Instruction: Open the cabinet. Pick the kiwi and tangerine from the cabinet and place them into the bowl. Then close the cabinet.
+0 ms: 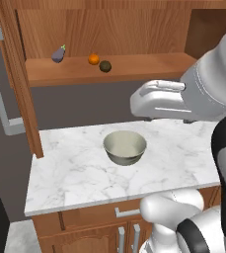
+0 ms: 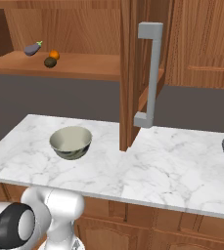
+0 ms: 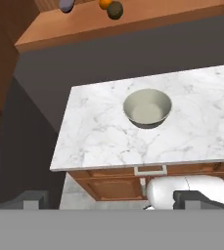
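Cabinet [image 1: 104, 29] doors stand swung open, with the left door [image 1: 13, 74] edge-on at the left of the left base view and the right door [image 2: 133, 73] edge-on in the middle of the right base view, each carrying a long grey bar handle [image 2: 151, 73]. On the wooden shelf [image 1: 109, 71] inside, the tangerine [image 1: 94, 59] and the kiwi [image 1: 105, 66] sit just beside each other, the kiwi nearer the shelf's front edge. A small purple eggplant [image 1: 58, 54] lies apart from them to the left on the same shelf. Below the shelf, the bowl [image 1: 125, 147] stands upright and empty on the white marble counter [image 1: 75, 173], toward its middle and well apart from the fruit above.

In the hand view the bowl [image 3: 147, 108] lies near the centre, the kiwi [image 3: 115, 10] and tangerine [image 3: 105, 4] at the top edge. The gripper [image 3: 111, 200] shows its two dark fingertips [image 3: 35, 199] far apart at the bottom corners, jaws spread wide with nothing between them. The white arm [image 1: 183, 99] reaches across above the counter at the right of the left base view. Lower cabinets [image 1: 85, 232] with short grey handles sit beneath the counter.
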{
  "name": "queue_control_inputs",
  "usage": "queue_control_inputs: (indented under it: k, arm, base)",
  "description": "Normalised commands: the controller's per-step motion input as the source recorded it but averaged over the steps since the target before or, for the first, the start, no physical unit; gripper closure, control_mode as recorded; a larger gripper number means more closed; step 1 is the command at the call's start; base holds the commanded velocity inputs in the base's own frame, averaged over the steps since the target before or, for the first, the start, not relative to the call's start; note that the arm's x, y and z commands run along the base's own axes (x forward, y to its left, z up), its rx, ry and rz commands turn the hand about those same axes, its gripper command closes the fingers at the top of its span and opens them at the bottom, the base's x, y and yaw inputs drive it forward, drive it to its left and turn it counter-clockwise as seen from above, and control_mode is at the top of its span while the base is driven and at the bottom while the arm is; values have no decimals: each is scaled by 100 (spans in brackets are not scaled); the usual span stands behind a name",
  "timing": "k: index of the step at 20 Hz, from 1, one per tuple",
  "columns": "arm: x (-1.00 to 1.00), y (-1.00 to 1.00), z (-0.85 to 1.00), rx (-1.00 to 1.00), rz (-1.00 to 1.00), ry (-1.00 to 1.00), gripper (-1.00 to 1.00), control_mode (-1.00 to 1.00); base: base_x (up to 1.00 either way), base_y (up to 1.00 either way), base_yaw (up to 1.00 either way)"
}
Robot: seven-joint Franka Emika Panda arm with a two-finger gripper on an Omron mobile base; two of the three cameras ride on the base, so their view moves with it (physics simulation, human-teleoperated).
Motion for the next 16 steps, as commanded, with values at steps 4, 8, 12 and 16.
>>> queue_control_inputs:
  k: [4, 8, 12, 16]
  arm:
    - [62, -5, 0, -2, 0, 0, -100, -100]
    - [74, -1, 2, 0, 0, -1, -100, -100]
    - [80, 0, 0, 0, 0, 0, -100, -100]
    - [70, 0, 0, 0, 3, -9, -100, -100]
  base:
    - [0, 0, 0]
    - [0, 0, 0]
    - [0, 0, 0]
    - [0, 0, 0]
